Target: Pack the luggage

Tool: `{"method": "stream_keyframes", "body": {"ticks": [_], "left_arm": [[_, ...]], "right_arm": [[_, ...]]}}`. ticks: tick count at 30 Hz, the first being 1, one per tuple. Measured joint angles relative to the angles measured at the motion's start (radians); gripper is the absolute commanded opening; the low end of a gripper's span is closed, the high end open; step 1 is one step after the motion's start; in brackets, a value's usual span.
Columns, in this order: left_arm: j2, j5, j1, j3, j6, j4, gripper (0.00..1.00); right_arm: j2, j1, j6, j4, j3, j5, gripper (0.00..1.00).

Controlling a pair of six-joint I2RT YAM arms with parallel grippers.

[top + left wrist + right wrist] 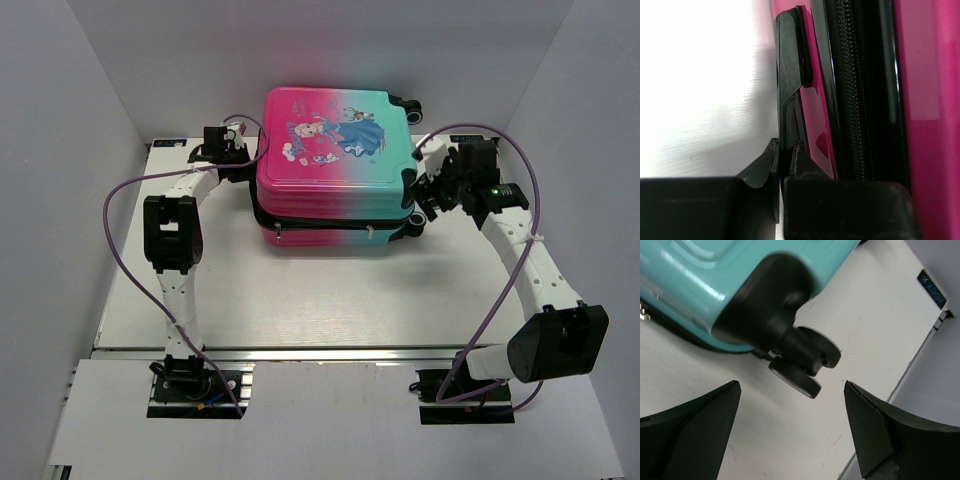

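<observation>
White surface (pixel 300 310) runs open to the luggage (pixel 335 165) lying flat at far centre, left fingers (pixel 762 170) pinched on a black fitting (pixel 787 100) at its pink left edge, right fingers (pixel 700 430) wide apart, empty, just short of its wheel (pixel 805 365).

Interior of luggage (pixel 335 150) hidden; L claw (pixel 785 150) cut off btm edge.
</observation>
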Motion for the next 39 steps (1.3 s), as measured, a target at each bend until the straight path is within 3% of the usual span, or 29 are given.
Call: {"method": "stream_keyframes", "body": {"ticks": [8,19,21,22,24,25,31,39], "left_arm": [[0.006,0.041,0.007,0.005,0.012,0.001,0.0],[0.007,0.102,0.016,-0.014,0.034,0.035,0.0],[0.007,0.129,0.022,-0.026,0.031,0.056,0.0],[0.007,0.145,0.026,-0.032,0.027,0.068,0.0],[0.007,0.174,0.033,-0.046,0.014,0.094,0.0],[0.007,0.189,0.037,-0.054,0.006,0.108,0.0],[0.007,0.274,0.061,-0.111,-0.056,0.217,0.0],[0.014,0.344,0.083,-0.165,-0.128,0.35,0.0]], "right_arm": [[0.019,-0.019,-0.103,-0.055,-0.036,-0.033,0.89],[0.156,-0.032,-0.134,0.15,-0.068,0.023,0.87],[0.157,-0.032,-0.143,0.193,-0.096,0.026,0.79],[0.157,-0.032,-0.145,0.213,-0.112,0.023,0.61],[0.157,-0.032,-0.146,0.251,-0.142,0.021,0.37],[0.157,-0.033,-0.145,0.267,-0.148,0.019,0.0],[0.129,-0.031,-0.1,0.365,-0.196,0.045,0.0],[-0.031,0.003,0.018,0.624,-0.394,0.037,0.0]]}}
